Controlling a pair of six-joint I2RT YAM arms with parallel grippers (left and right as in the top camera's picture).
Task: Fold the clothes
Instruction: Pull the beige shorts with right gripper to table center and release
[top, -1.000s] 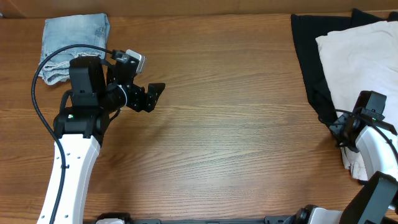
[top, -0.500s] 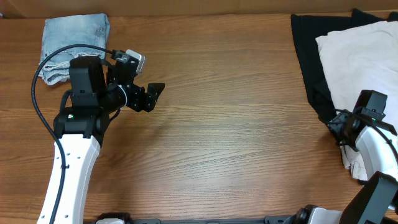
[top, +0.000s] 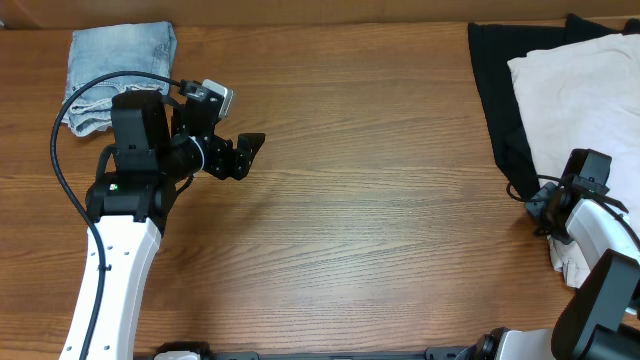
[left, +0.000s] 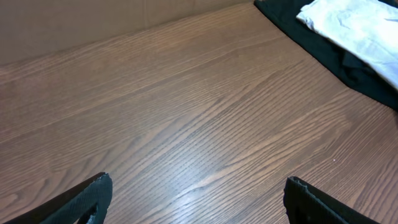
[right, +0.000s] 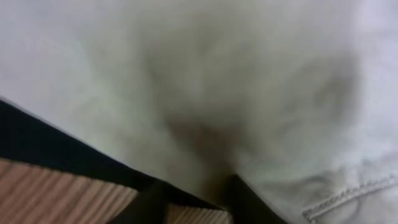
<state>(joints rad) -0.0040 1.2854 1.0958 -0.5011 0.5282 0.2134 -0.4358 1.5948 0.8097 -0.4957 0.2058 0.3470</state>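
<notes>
The clothes, a pale cream pair of shorts (top: 580, 90), lie at the table's right edge on top of a black garment (top: 495, 100). My right gripper (top: 545, 212) is at their lower left corner. In the right wrist view the cream cloth (right: 199, 74) fills the frame, blurred, and puckers down into the narrow gap between the fingers of that gripper (right: 196, 199), which is closing on it. My left gripper (top: 245, 155) hovers over bare wood at the left, far from the shorts. Its fingers stand wide apart with nothing between them (left: 199, 186).
A folded light-blue denim garment (top: 115, 60) lies at the back left corner, behind the left arm. The black garment (left: 298, 25) spreads under and beyond the shorts (left: 354, 25) at the far right. Wooden tabletop (top: 380, 200) lies between the arms.
The right gripper has moved slightly down and its fingers are closing on the cloth. The left arm has not moved.
</notes>
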